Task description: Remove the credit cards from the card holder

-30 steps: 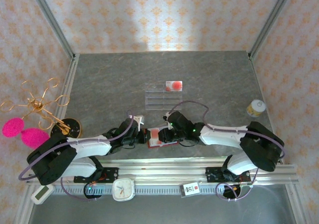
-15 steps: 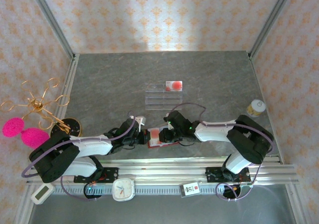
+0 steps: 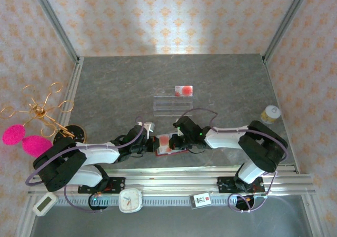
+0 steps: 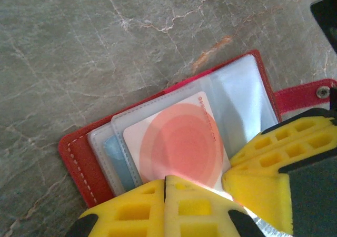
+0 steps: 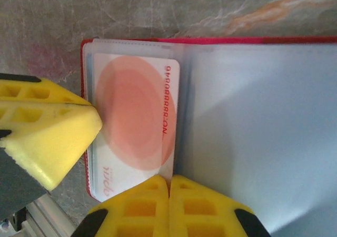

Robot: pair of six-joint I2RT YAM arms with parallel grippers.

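Grey marbled table [image 3: 221, 79] ran between walls papered in an orange pattern. Near its front edge, between the two arms, lay the red holder [image 3: 166, 144], open and flat. Its clear sleeves [image 5: 253, 116] faced up and its snap tab [image 4: 303, 95] stuck out to one side.

One pale card [image 4: 179, 142] with a red round mark sat in the top sleeve, printed side up. Behind it, a blue card [image 4: 113, 152] showed in the sleeve beneath.

Left jaws were closed, their yellow fingers [image 4: 126, 210] pressed together in a seam with the tips at the pale card's edge. Right jaws were closed as well, their fingers [image 5: 210, 205] meeting tightly at another edge of that card, beside the holder's fold. Whether either pair pinched the sleeve or the card could not be told.

Farther back, mid-table, stood a clear rack [image 3: 171, 105], well apart from the holder. A second pale card [image 3: 183, 90] with a red mark lay at the rack's far right end.

Near the right edge sat a white-lidded jar [image 3: 270, 114]. At the left stood a gold wire stand [image 3: 39, 110] with pink pompoms [image 3: 23, 137] beside it. A white clock [image 3: 130, 200] lay by the rail at the arm bases.
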